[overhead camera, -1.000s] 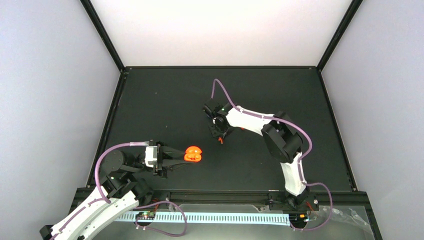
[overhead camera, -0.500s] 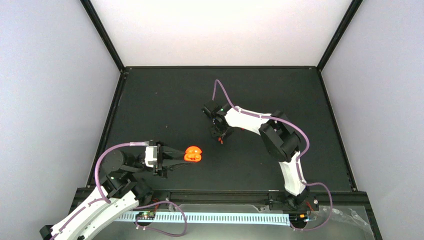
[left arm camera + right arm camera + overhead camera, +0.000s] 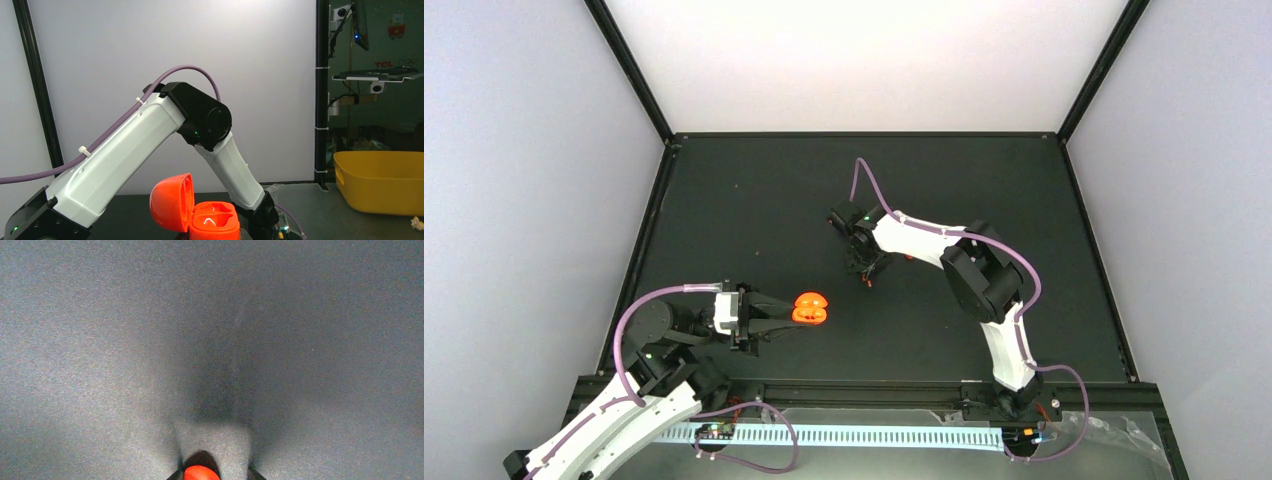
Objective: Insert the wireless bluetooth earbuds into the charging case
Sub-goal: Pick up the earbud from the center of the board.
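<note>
My left gripper (image 3: 798,313) is shut on the open red-orange charging case (image 3: 810,308), held low near the table's front left. In the left wrist view the case (image 3: 215,223) has its lid (image 3: 170,200) swung up to the left and both wells are empty. My right gripper (image 3: 866,270) points down at the mat in the middle of the table. A tiny red-orange earbud (image 3: 868,282) lies just under its tips. In the right wrist view the earbud (image 3: 200,473) sits between the parted fingertips, close to the left one, and the gripper (image 3: 214,475) is open.
The black mat (image 3: 754,200) is bounded by black frame rails (image 3: 644,250). The right arm (image 3: 150,135) fills the left wrist view behind the case. A yellow bin (image 3: 380,182) stands beyond the table on the right.
The right arm has shifted slightly left, its gripper staying over the earbud. The left arm and the case have not moved.
</note>
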Robot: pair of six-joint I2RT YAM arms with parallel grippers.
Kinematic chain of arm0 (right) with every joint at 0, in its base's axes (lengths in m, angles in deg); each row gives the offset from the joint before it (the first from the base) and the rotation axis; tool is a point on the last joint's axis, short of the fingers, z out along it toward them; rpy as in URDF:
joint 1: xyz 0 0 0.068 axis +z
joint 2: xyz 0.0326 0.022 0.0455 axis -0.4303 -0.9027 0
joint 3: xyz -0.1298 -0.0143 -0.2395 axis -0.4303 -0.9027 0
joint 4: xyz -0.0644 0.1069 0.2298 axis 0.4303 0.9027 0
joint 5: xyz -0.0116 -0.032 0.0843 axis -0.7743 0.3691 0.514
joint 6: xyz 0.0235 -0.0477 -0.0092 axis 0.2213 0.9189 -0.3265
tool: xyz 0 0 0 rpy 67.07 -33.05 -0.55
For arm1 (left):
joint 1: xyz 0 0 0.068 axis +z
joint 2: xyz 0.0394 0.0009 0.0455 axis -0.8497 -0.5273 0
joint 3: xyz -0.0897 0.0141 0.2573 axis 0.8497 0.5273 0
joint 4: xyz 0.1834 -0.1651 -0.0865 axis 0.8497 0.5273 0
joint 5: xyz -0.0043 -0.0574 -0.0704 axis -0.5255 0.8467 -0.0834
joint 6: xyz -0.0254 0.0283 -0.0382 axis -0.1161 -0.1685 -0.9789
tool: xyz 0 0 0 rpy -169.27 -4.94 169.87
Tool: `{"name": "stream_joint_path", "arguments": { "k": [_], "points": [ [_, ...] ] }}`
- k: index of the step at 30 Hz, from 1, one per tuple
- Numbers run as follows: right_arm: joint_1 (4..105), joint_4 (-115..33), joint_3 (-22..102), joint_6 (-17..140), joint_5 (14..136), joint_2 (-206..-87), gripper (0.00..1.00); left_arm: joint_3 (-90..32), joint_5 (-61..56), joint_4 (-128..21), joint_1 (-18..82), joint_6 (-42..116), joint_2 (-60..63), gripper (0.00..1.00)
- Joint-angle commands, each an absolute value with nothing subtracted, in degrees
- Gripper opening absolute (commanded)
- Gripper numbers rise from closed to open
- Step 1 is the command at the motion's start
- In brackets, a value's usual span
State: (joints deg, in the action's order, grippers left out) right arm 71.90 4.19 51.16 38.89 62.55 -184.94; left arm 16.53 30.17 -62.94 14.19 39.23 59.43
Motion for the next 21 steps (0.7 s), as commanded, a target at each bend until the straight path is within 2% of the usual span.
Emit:
{"name": "stream_joint_path", "arguments": {
  "k": [1,21],
  "points": [
    [72.4,2.9,50.2,37.9,64.4,-189.1,0.31,16.2,30.7,-62.9,14.0,39.6,60.1,0.02],
    [73.5,3.2,50.3,38.8,63.9,-188.8,0.15,16.2,30.7,-62.9,14.1,39.6,60.1,0.01]
  ]
}}
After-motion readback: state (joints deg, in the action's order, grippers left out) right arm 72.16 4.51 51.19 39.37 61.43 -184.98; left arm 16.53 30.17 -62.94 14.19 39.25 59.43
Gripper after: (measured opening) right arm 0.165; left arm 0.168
